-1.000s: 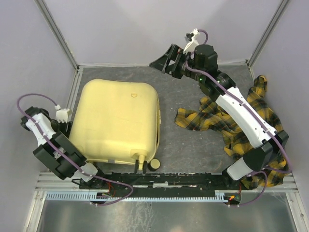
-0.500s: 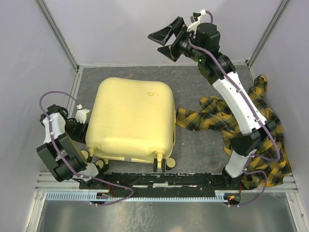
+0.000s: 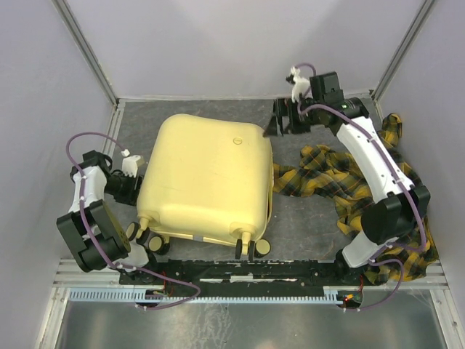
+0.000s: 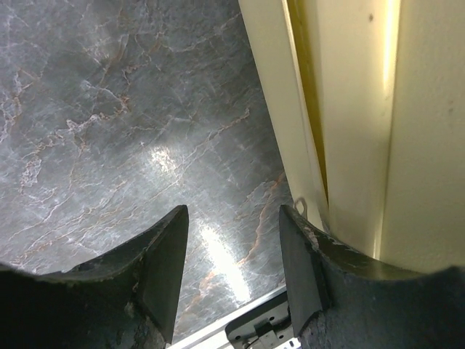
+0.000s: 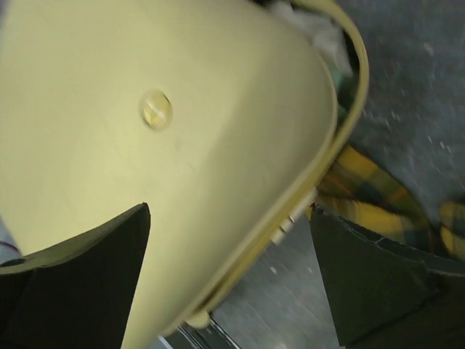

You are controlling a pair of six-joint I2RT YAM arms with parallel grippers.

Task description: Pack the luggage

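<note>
The luggage (image 3: pixel 207 178) is a big pale yellow suitcase. It lies flat on the grey table (image 3: pixel 305 225), a bit left of the middle, with its wheels (image 3: pixel 251 247) at the near edge. Its lid is down but not fully shut: the right wrist view shows a gap along the edge, with something white (image 5: pixel 305 18) peeking out. The yellow and black checked shirt (image 3: pixel 327 182) lies outside on the table, and its near end touches the right side of the suitcase. So the shirt could get left out, or a corner of it could get pinched in the gap if the lid is pushed down now. The right gripper (image 5: pixel 229 211) hangs over the far right corner of the lid, fingers spread wide and holding nothing. If it drops too low it could bump the hard shell. The left gripper (image 4: pixel 232 214) is partly open and empty, down beside the left side of the suitcase, one finger very close to the seam. A push there could make the suitcase slide or spin on the smooth table.
</note>
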